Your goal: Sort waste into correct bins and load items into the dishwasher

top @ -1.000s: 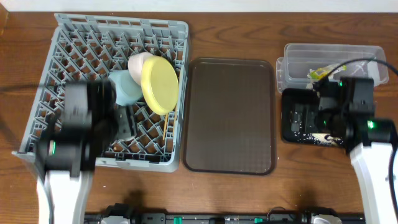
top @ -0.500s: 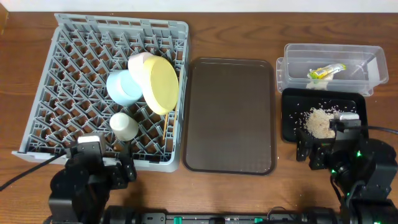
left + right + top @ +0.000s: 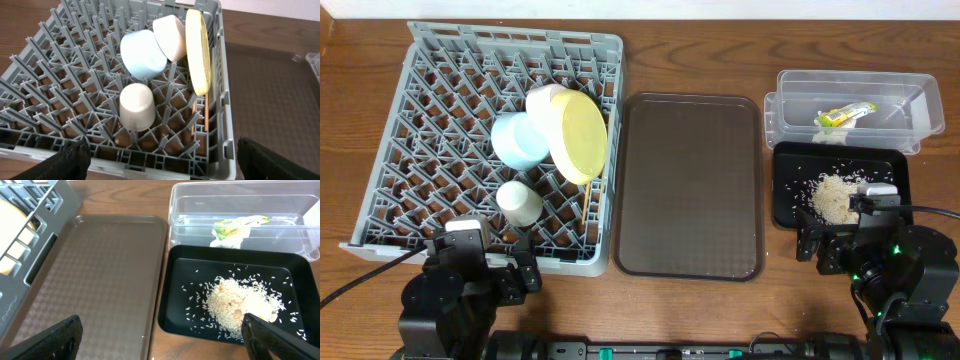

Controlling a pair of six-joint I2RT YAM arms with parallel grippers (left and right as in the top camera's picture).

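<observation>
You are looking at a job that seems to be wrapping up. The round yellow plate (image 3: 577,137) is standing on edge near the right edge of the large grey plastic dish rack (image 3: 510,33). The white bowl (image 3: 542,99) is leaning against the plate's left face, with the light blue bowl (image 3: 517,141) tucking in beside it. The small white cup (image 3: 519,202) is sitting among the pegs toward the rack's near edge, and the thin wooden chopsticks (image 3: 205,112) are lying in the lattice by the right wall, just below the plate. At the far right corner of the counter (image 3: 720,40), the crumpled yellow-green wrapper (image 3: 844,116) is resting inside the clear rectangular plastic tub (image 3: 795,100). The white rice scraps (image 3: 834,197) are lying heaped in the shallow black tray (image 3: 785,170) just in front of it. The brown serving tray (image 3: 690,185) between rack and bins is carrying nothing I can see, so I am judging that no sorting or loading is left. Your left end effector (image 3: 162,162) is hanging wide open and empty at the rack's near edge, the cup just beyond it. Your right end effector (image 3: 167,340) is likewise gaping, gripping nothing, at the black tray's near edge with the rice just ahead.
</observation>
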